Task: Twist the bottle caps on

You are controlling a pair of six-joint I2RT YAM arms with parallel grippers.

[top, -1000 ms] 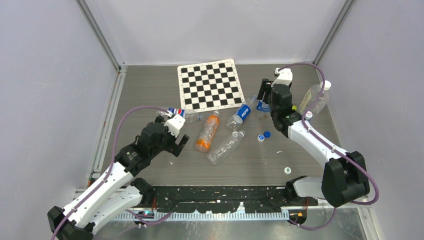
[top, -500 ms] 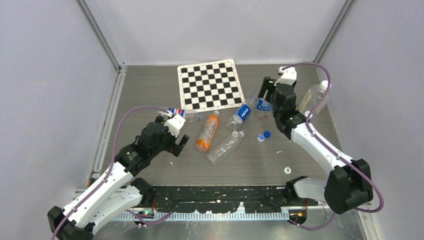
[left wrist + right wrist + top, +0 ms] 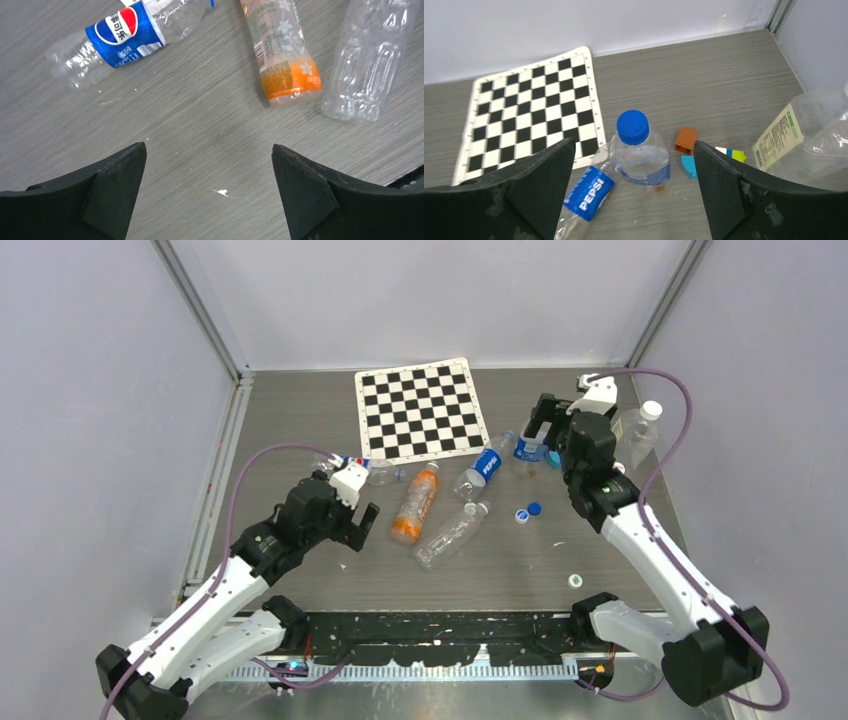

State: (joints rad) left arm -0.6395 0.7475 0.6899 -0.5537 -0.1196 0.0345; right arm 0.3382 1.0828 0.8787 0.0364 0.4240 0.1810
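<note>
1. your left gripper (image 3: 208, 150) stands wide, nothing between its fingers, over the table (image 3: 200, 115), with a pepsi bottle (image 3: 120, 35) at upper left.
2. your right gripper (image 3: 634, 144) is spread wide too, gripping nothing; a blue cap (image 3: 632, 126) sits on the upright bottle (image 3: 641, 162) at centre frame.
3. top view: two loose blue caps (image 3: 534, 508) lie right of centre, a white cap (image 3: 576, 580) lower right.

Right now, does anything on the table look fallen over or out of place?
Yes. Four bottles lie tipped over: a Pepsi bottle, a second Pepsi bottle, an orange-label bottle and a clear bottle. A loose blue cap lies nearby.
</note>
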